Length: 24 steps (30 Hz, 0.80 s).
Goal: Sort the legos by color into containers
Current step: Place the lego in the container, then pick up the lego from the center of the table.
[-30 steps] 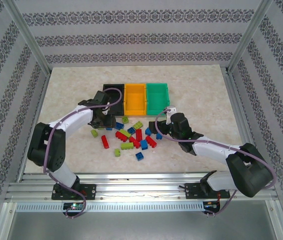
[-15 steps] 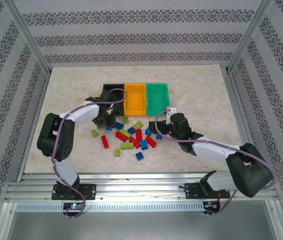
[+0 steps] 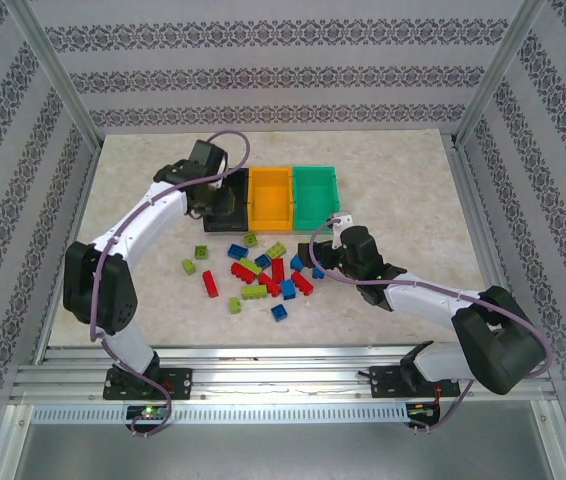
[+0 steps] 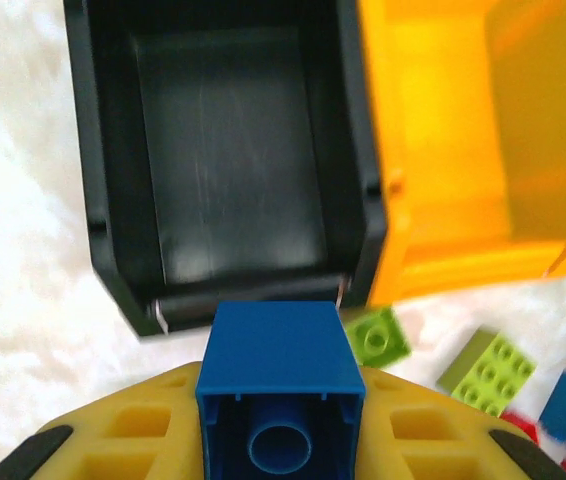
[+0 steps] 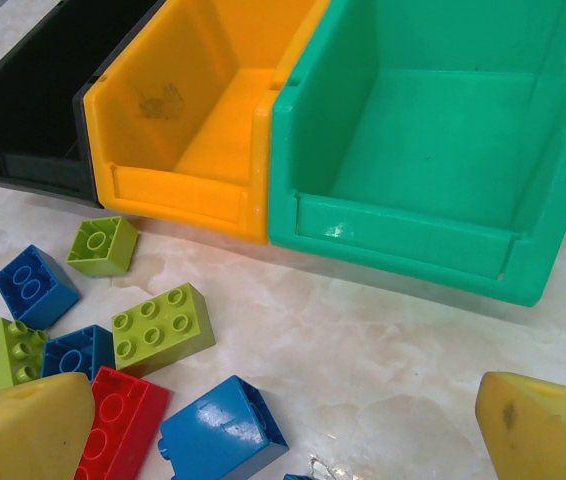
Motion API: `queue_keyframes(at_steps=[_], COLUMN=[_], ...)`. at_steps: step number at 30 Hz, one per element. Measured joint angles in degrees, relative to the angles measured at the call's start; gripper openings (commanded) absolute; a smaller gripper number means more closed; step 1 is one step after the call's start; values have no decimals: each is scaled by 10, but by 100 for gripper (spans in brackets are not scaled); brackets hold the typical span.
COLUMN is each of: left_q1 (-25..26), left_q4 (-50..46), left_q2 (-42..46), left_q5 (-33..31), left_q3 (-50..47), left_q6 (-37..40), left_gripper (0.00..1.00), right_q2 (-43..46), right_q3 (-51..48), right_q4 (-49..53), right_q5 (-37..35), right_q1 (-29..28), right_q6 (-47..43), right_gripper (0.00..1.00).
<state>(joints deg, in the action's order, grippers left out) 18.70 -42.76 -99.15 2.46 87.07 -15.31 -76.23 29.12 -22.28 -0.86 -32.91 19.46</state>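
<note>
Legos [image 3: 263,272] are seen strewn in a loose heap of blue, red and yellow-green on the worktop [image 3: 403,190], just in front of three bins. From above, the black bin [image 3: 231,208], orange bin [image 3: 270,195] and green bin [image 3: 315,195] are lined up side by side, touching. The left gripper [image 3: 206,195] is held over the black one, partly covering it. What is pinched there cannot be made out from overhead. At the left wrist it is settled: a blue brick [image 4: 281,365] is clamped between the yellow fingers [image 4: 178,395], hollow underside toward the camera, poised at the near wall of the black bin, whose dark floor is in full view.

Over on the other side, the right gripper [image 3: 315,256] is parked low at the right edge of the heap. From the right wrist its jaws are seen spread wide with nothing held, one pad [image 5: 23,425] close beside a red brick [image 5: 118,425], and a loose blue brick [image 5: 223,435] lying between the pads.
</note>
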Motion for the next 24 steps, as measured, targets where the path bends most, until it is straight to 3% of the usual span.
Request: queue_keyframes(at_steps=[5, 9, 15, 20, 24], left_q1=[0, 0, 0, 0, 0], left_q4=[-17, -15, 60, 165, 269], left_q2=[-77, -87, 21, 148, 202], left_q5=[-16, -16, 7, 60, 104], left_q3=[99, 89, -87, -253, -351], left_q6=[16, 19, 19, 14, -7], left_gripper=[57, 59, 60, 60, 60], right_q2=[0, 7, 11, 21, 17], right_q3=[0, 0, 0, 1, 17], right_q4=[0, 2, 24, 88, 172], right_q5=[-1, -9, -6, 4, 8], right_q1=[0, -4, -4, -4, -4], right_q6=[-2, -5, -1, 42, 72], right_gripper=[98, 98, 93, 76, 70])
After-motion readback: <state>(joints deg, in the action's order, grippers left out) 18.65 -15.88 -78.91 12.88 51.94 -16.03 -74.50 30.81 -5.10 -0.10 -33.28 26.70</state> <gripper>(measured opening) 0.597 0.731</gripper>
